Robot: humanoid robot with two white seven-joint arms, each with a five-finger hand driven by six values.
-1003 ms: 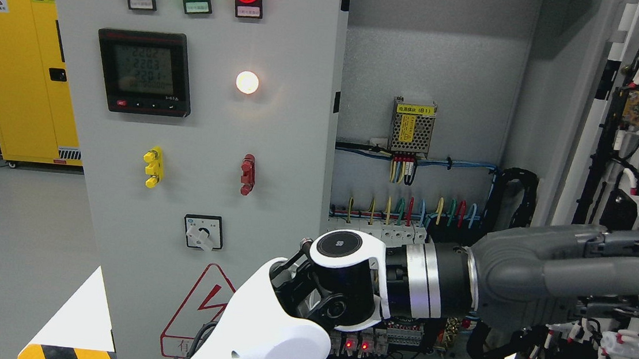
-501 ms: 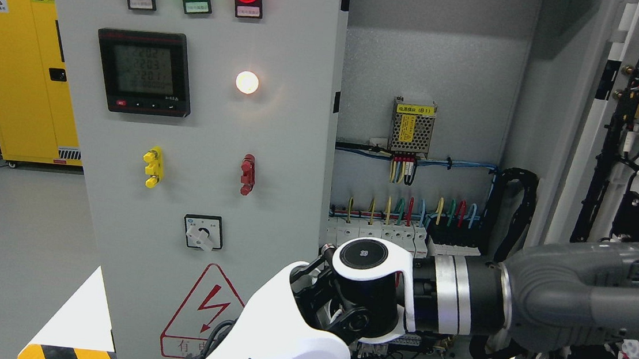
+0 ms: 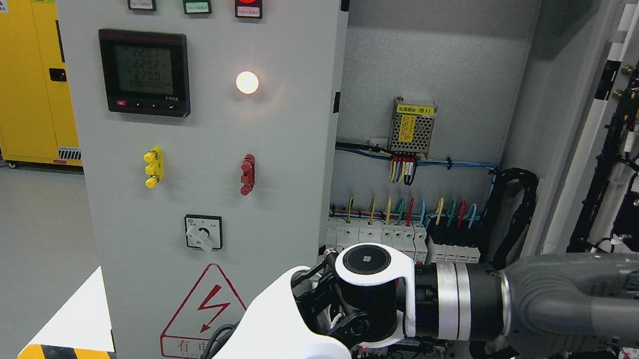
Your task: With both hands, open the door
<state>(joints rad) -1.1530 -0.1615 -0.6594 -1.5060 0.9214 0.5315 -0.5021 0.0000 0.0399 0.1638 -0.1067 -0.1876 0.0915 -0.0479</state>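
The grey cabinet's right door (image 3: 593, 128) stands swung open at the far right, its inner face covered in black wiring and red-white connectors. My left arm (image 3: 458, 310) comes in at the bottom left of the middle and reaches across the open cabinet to this door. My left hand (image 3: 621, 304) lies stretched out flat against the door's inner side, holding nothing; its fingertips run off the right edge. The left door (image 3: 207, 135) is closed, with three lamps, a meter and two handles. My right arm is out of view.
Inside the cabinet are a power module (image 3: 412, 127), a row of breakers with coloured wires (image 3: 401, 233) and a black cable chain (image 3: 516, 214). A yellow cabinet (image 3: 17, 60) stands at the back left. A white block with a yellow-black stripe (image 3: 71, 337) sits at the lower left.
The right door has swung further open toward the right. My left arm has followed it to the right and slightly lower, showing more of the breaker row.
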